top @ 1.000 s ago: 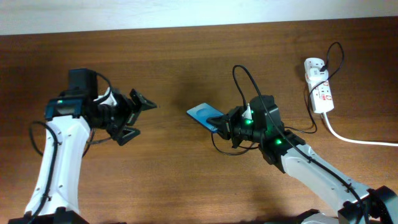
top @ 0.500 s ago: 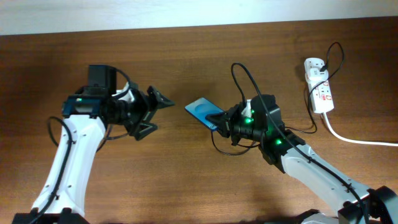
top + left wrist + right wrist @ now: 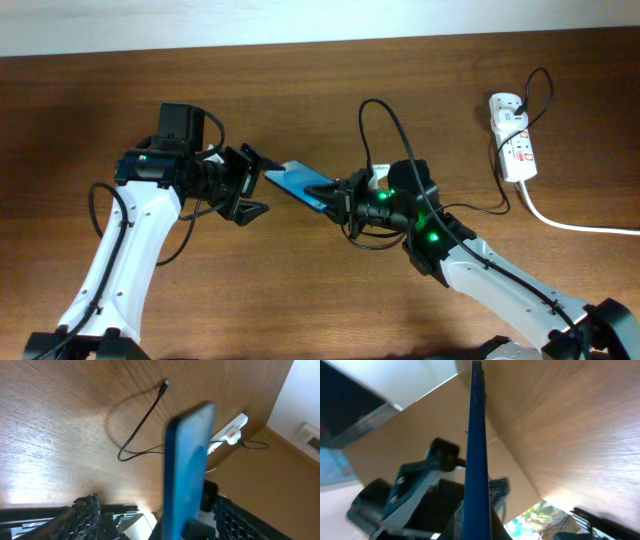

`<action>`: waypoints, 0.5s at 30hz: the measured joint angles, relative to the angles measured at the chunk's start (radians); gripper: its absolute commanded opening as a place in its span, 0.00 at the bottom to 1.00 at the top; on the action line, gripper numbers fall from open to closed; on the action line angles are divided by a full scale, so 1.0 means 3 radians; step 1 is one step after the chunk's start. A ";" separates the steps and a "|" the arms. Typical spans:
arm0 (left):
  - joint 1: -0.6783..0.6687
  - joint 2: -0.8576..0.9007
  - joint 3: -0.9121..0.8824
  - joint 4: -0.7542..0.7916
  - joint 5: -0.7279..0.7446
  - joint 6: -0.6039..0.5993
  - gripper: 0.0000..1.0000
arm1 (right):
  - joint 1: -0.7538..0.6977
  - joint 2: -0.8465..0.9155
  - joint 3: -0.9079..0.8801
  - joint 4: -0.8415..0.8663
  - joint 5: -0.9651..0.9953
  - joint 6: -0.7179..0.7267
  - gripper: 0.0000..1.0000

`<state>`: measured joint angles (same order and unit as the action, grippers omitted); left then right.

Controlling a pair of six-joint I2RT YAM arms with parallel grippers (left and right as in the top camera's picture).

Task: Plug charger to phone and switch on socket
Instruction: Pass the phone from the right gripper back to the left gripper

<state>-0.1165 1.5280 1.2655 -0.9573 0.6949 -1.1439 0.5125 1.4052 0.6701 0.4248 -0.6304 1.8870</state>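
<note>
Held in the air above the centre of the wooden surface (image 3: 300, 90): one phone (image 3: 298, 183), blue screen facing up in the overhead view, long axis slanting from upper left to lower right. Right claw (image 3: 333, 197): closed tight on the phone's right end; its wrist view shows the phone edge-on, rising from between the fingers. Left claw (image 3: 256, 183): spread wide, one finger above and one below the phone's left end in the overhead view. Its wrist view shows the phone standing between the two open fingers (image 3: 85, 510); contact cannot be told. Charger (image 3: 142, 422): thin black cable lying loose on the surface beyond the phone, curving in a loop, connector tip free and apart from the phone. Socket (image 3: 512, 150): white strip with red-marked switches, at the far right of the surface, well apart from both claws, black plug in it, thick white cord (image 3: 570, 225) trailing off to the right.
</note>
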 measured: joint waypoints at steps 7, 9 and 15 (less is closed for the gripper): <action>-0.0020 0.0000 -0.0003 0.0017 -0.0047 -0.0216 0.56 | 0.0097 0.0000 0.0000 0.0047 0.0000 0.0240 0.04; -0.0071 0.0000 -0.0003 0.0018 -0.0118 -0.0267 0.57 | 0.0182 0.0000 0.0000 0.0114 0.0000 0.0319 0.04; -0.0277 0.0000 -0.0006 0.0322 -0.0266 -0.0324 0.39 | 0.0206 0.0000 -0.0001 0.0384 0.0001 0.0367 0.04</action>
<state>-0.1997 1.5280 1.2636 -0.8608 0.6151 -1.2411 0.5743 1.4052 0.6697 0.5400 -0.6300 1.9972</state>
